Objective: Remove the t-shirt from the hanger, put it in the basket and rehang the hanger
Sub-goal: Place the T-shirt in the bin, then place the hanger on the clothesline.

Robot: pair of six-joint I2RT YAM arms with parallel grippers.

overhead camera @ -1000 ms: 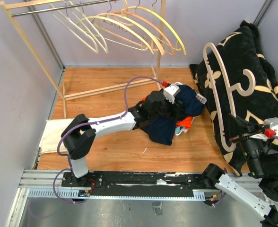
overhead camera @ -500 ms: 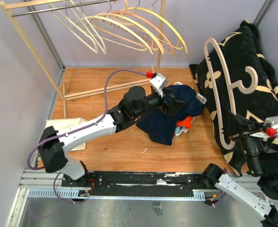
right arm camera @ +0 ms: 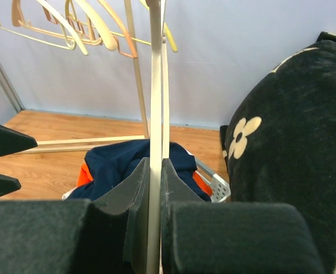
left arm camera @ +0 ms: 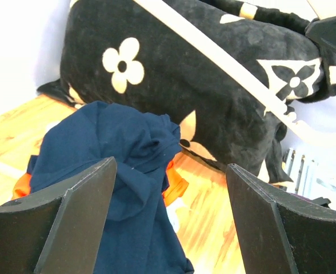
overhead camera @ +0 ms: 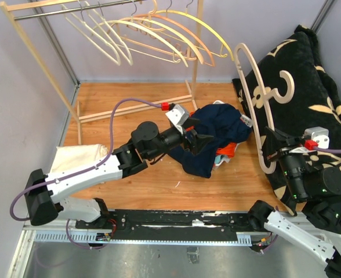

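T-shirt (left arm camera: 122,165) lay heaped on the desk (overhead camera: 130,188) beside the wide-spread left end effector (overhead camera: 202,142); the right end effector (right arm camera: 155,174) pinched the hanger (right arm camera: 155,85).

Standing here, I am finding no word, number, label or brand to read in any view. The black plush blanket with cream motifs (overhead camera: 318,87), lying along the right side of the frame, is showing only flower and pointed-star shapes, not letters. The crumpled dark blue t-shirt (left arm camera: 128,165) at the centre is showing plain cloth.
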